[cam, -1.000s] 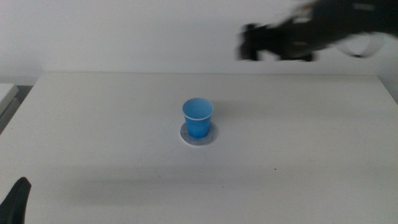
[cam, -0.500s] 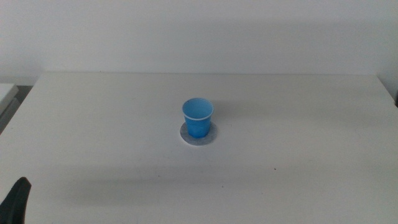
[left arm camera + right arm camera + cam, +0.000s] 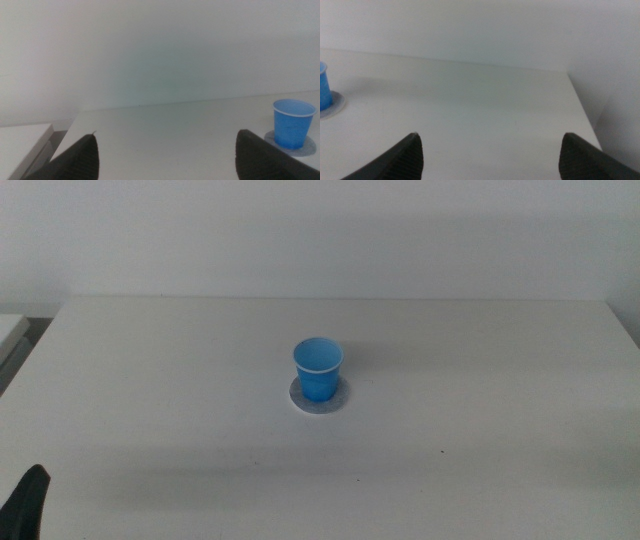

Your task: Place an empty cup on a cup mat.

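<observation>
The blue cup (image 3: 318, 369) stands upright on the round grey cup mat (image 3: 320, 400) in the middle of the white table. It looks empty. It also shows in the left wrist view (image 3: 293, 123) on the mat (image 3: 310, 147), and at the edge of the right wrist view (image 3: 324, 86) with the mat (image 3: 334, 106). My left gripper (image 3: 167, 159) is open, empty, well above the table's front left; one jaw tip shows in the middle view (image 3: 25, 502). My right gripper (image 3: 490, 159) is open, empty, back at the right side, out of the middle view.
The white table (image 3: 480, 380) ends at a pale wall behind. A second pale surface (image 3: 8, 330) sits beyond the table's left edge, with a dark gap between them; it also shows in the left wrist view (image 3: 25, 142).
One second ago my right arm was high over the far right of the table; it has drawn out of the middle view. The cup and mat have not moved.
</observation>
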Available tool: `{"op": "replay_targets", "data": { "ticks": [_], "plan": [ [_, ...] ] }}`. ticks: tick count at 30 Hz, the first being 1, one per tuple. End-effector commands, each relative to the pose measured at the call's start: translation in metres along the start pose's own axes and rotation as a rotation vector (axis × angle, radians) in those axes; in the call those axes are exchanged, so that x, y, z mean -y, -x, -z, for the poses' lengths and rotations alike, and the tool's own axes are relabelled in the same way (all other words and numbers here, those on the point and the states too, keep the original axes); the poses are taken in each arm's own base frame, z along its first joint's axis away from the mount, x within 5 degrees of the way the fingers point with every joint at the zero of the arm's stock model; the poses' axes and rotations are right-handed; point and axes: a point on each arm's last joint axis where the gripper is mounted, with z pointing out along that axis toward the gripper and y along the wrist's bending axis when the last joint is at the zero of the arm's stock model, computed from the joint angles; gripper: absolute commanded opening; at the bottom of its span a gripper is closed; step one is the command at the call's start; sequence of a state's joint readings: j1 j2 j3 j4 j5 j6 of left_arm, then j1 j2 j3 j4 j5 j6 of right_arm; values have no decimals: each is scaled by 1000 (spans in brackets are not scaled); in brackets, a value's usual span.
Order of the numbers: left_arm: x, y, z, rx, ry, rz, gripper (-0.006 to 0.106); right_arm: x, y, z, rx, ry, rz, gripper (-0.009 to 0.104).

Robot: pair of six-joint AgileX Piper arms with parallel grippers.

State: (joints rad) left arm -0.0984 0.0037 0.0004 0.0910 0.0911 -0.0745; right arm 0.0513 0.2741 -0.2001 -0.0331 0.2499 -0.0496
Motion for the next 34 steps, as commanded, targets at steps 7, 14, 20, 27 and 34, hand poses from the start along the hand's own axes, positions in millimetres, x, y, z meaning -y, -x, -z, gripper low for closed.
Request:
{"op": "replay_targets", "data": {
  "ticks": [7,14,20,27,34],
  "plan": [
    [0,1,0,10,-2,5,94,-1,-25,16,124,-20,33,93],
    [0,1,0,10,-2,5,94,-3,-40,14,119,-20,33,93],
    [0,1,0,10,-2,5,94,-3,-40,14,149,-21,33,93],
    [0,1,0,10,-2,5,94,-3,-41,12,216,-22,34,93],
    [0,1,0,10,-2,5,94,-3,-41,12,214,-21,32,93]
  ]
}}
